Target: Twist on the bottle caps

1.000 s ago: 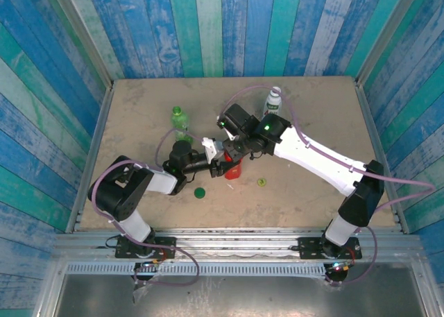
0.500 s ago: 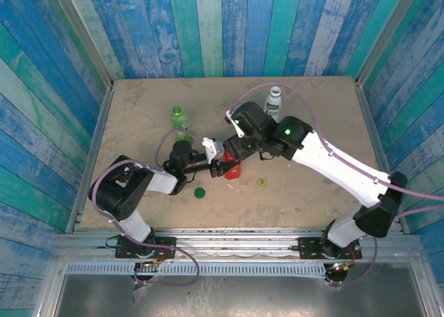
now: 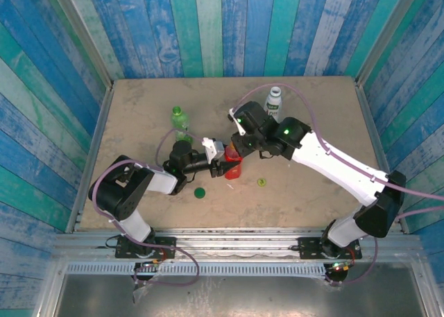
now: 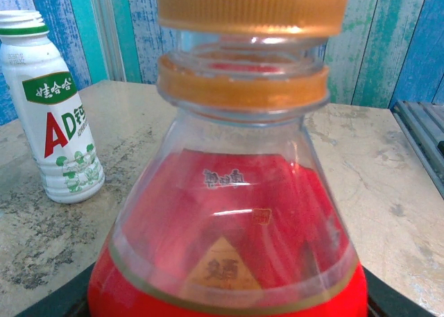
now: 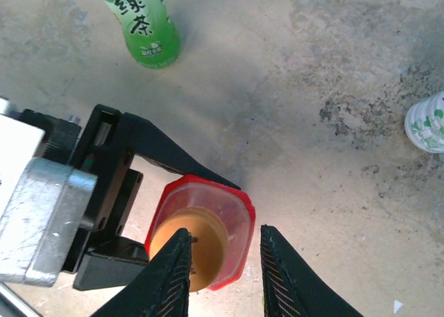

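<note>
Right gripper [image 5: 225, 230] had swung round over red bottle [image 4: 229, 261], clamped by left gripper [image 3: 225, 166] mid table [image 3: 312, 185]; orange cap [image 4: 253, 5] sat high on threads, so we judged more turns needed. We couldn't tell whether R fingers, slightly apart, pinched cap; green bottle [image 5: 142, 19], white bottle [image 4: 59, 116] & edges lay well clear.

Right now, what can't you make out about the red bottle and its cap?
Right wrist view: whether the right gripper actually touches the orange cap; one finger overlaps it.
Left wrist view: upper edge cuts off the cap's top, lower edge the base of the red bottle.
Top view: dark green cap and yellow-green cap, too small to tell which side faces up.
</note>
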